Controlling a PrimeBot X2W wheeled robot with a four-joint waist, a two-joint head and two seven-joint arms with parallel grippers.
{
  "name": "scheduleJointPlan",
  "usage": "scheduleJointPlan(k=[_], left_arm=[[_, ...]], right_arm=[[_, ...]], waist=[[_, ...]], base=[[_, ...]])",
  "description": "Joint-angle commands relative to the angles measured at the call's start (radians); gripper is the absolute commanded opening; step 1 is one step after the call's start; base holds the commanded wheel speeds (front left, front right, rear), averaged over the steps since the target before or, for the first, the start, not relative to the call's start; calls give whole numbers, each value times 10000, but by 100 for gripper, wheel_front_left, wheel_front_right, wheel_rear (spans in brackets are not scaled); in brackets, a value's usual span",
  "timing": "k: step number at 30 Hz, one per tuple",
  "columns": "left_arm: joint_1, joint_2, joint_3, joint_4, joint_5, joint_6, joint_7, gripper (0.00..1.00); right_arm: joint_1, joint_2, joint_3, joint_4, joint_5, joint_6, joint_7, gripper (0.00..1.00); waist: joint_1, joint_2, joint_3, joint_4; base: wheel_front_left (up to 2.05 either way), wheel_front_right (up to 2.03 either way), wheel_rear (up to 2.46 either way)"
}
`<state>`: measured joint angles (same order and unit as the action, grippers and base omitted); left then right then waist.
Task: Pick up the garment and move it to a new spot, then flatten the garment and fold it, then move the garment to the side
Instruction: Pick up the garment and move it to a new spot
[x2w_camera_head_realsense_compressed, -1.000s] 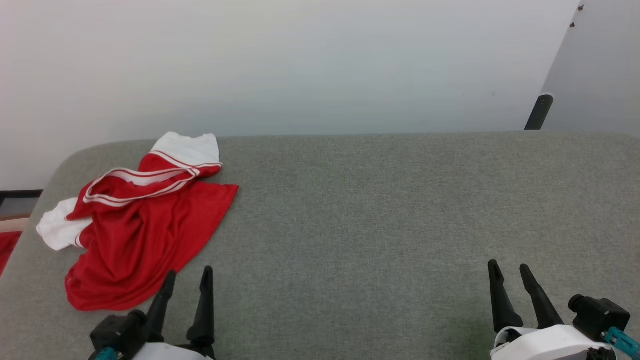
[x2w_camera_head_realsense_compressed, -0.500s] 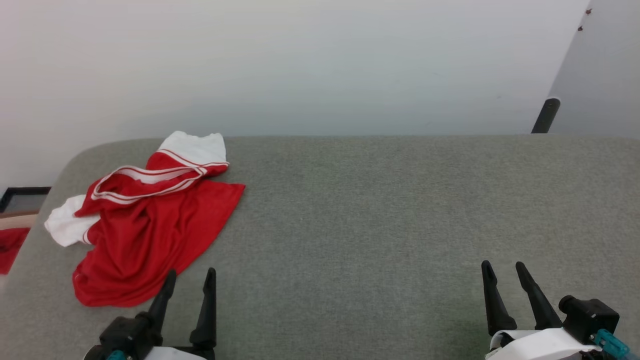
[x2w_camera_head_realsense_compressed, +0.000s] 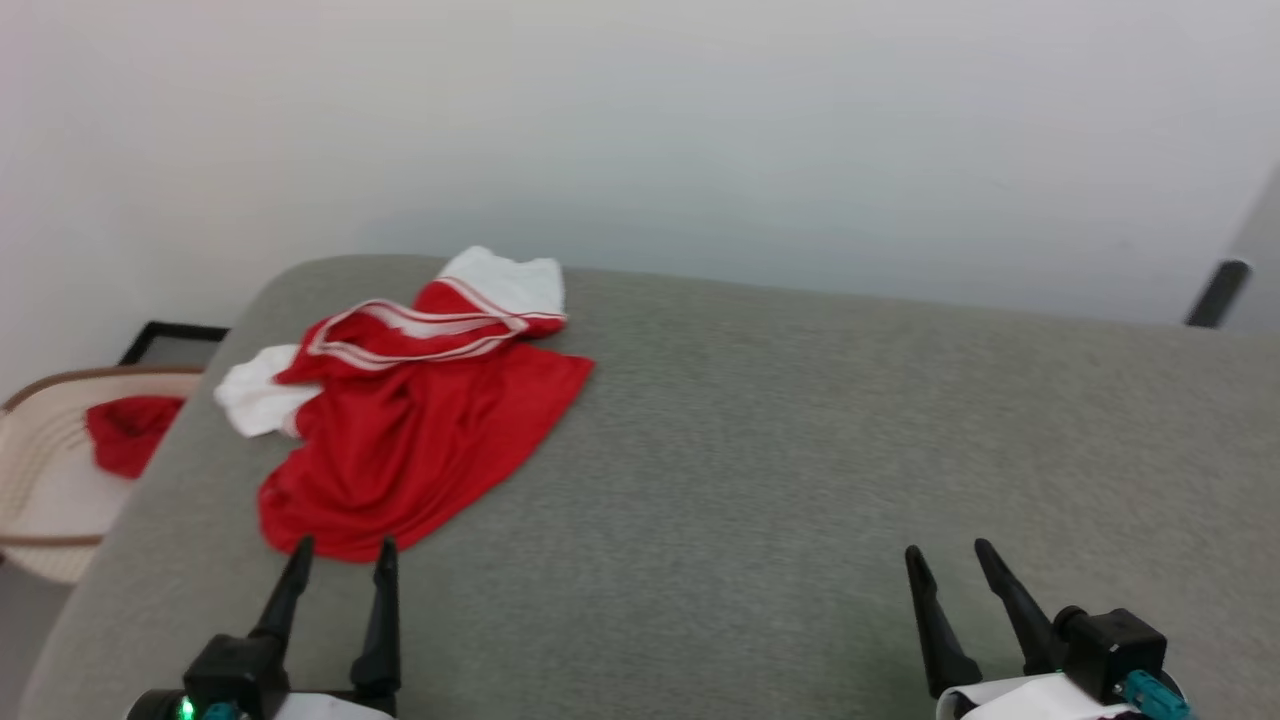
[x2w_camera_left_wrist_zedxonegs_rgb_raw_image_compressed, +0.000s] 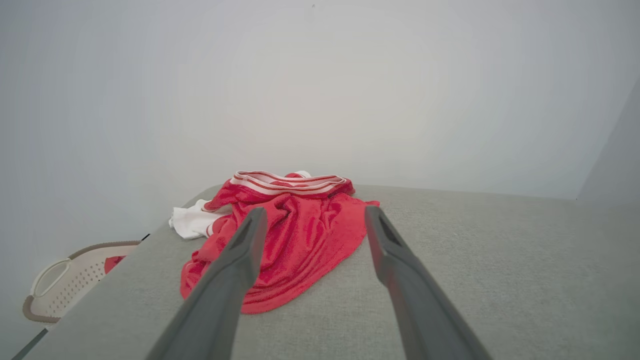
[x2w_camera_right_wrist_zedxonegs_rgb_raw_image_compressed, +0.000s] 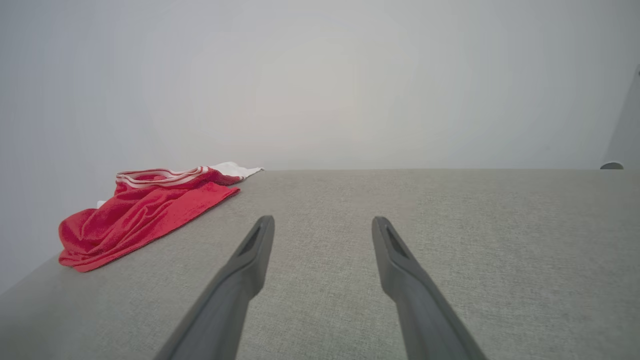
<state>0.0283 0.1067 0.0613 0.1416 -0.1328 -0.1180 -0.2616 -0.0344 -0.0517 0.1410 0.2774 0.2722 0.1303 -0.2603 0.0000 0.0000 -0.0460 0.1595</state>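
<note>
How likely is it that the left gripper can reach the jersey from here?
Probably yes: the left gripper is open, just short of the near hem of the garment, with nothing between them.

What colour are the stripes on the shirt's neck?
White, on the red shirt; the neck shows best in the head view.

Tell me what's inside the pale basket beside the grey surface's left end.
A crumpled red cloth lies inside the basket, toward its right side. The grey surface covers that side of the basket, so anything more there is hidden.
</note>
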Motion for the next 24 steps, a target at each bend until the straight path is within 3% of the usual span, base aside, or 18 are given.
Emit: scheduleJointPlan(k=[1, 8, 13, 19, 24], left_arm=[[58, 8, 54, -12, 59, 38, -40, 100], [196, 35, 453, -90, 221, 145, -22, 100], [294, -40, 584, -74, 124, 134, -22, 100], [-345, 17, 525, 273, -413, 11, 180, 100], [-1634, 395, 498, 248, -1551, -91, 1551, 100]], right_arm=[[-58, 22, 57, 25, -74, 7, -50, 100], [-190, 24, 538, 252, 132, 6, -46, 100], [-264, 22, 754, 364, 226, 6, -49, 100], [-380, 10, 792, 412, 108, 6, -40, 100], [-668, -66, 709, 228, -102, 6, 75, 100]], waist=[[0, 0, -238, 731], [0, 0, -481, 1766], [0, 0, -533, 2145], [0, 0, -247, 2022], [0, 0, 470, 1480]], base=[[0, 0, 0], [0, 0, 0], [0, 0, 0], [0, 0, 0], [0, 0, 0]])
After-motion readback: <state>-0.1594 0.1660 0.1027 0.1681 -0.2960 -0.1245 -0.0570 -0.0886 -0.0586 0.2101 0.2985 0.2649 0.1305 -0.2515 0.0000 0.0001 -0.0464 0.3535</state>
